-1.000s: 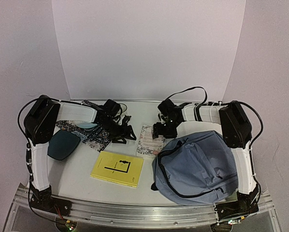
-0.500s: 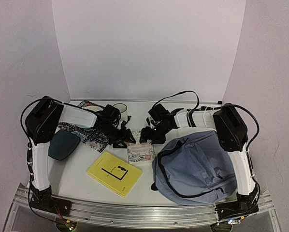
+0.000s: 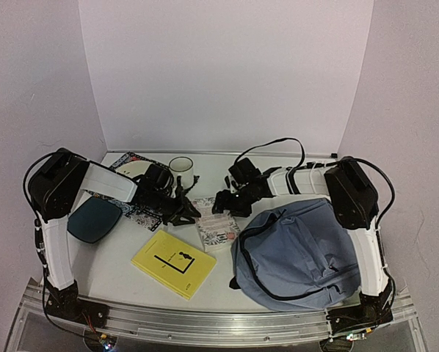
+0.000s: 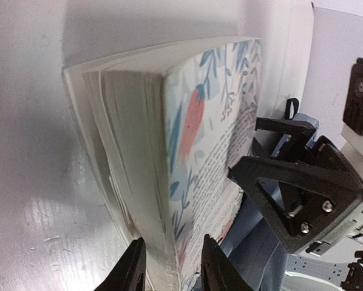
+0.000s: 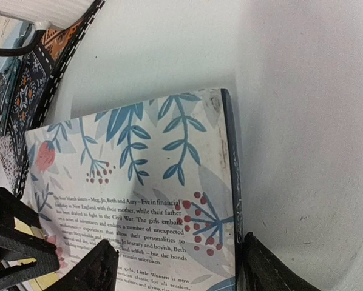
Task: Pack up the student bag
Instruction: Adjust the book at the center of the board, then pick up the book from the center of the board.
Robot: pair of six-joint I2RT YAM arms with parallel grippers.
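student bag (image 3: 296, 253): soft matt blue-grey cloth, creased; paperback (image 4: 212, 121): smooth printed card cover, cream paper page block slightly rough; bench (image 4: 36, 212): smooth white, glossy sheen; yellow book (image 3: 173, 262): matt paper cover; mug (image 3: 181, 176): glossy white

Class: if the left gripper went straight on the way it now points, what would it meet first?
The floral book; its page edge lies between the fingers of the left gripper, seemingly touching.

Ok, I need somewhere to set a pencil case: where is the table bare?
Bare table shows front left, between the dark teal oval tray, the flat yellow book and the near edge, and at the back between the white mug and the right arm. The centre is crowded: the left arm meets it over the floral paperback beside the blue-grey fabric backpack.
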